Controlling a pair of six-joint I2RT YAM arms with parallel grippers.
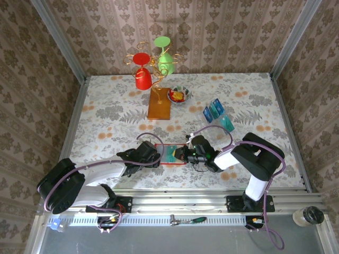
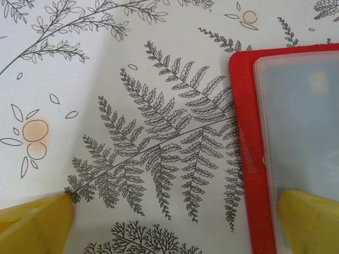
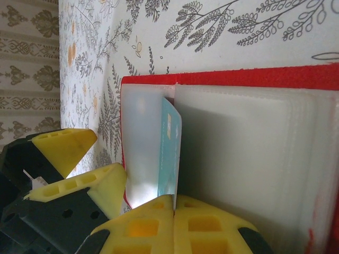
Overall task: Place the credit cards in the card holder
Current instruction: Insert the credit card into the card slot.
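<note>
1. Top external view: my left gripper (image 1: 152,154) lies low at the left edge of the card holder (image 1: 168,162). The holder is spread open and flat on the table (image 1: 106,116), between my two tools.
2. In the left wrist view the left jaws stand as wide as they go and hold nothing. One fingertip is over bare patterned table. The other fingertip (image 2: 310,219) sits over the clear sleeve inside the red cover, and I cannot tell whether it presses down.
3. In the right wrist view one credit card (image 3: 170,153) stands on edge just ahead of my right gripper (image 3: 174,211), partly slid into a clear pocket of the holder.
4. The right jaws are closed tight, and the card's near edge appears pinched between the tips.
5. Beyond my right gripper and off to its right, the remaining credit cards (image 1: 215,111) sit together, well apart from the holder.
6. I judge the task to be early. One card is part of the way in and needs pushing home and releasing, and the cards of that group are all yet to be fetched.
</note>
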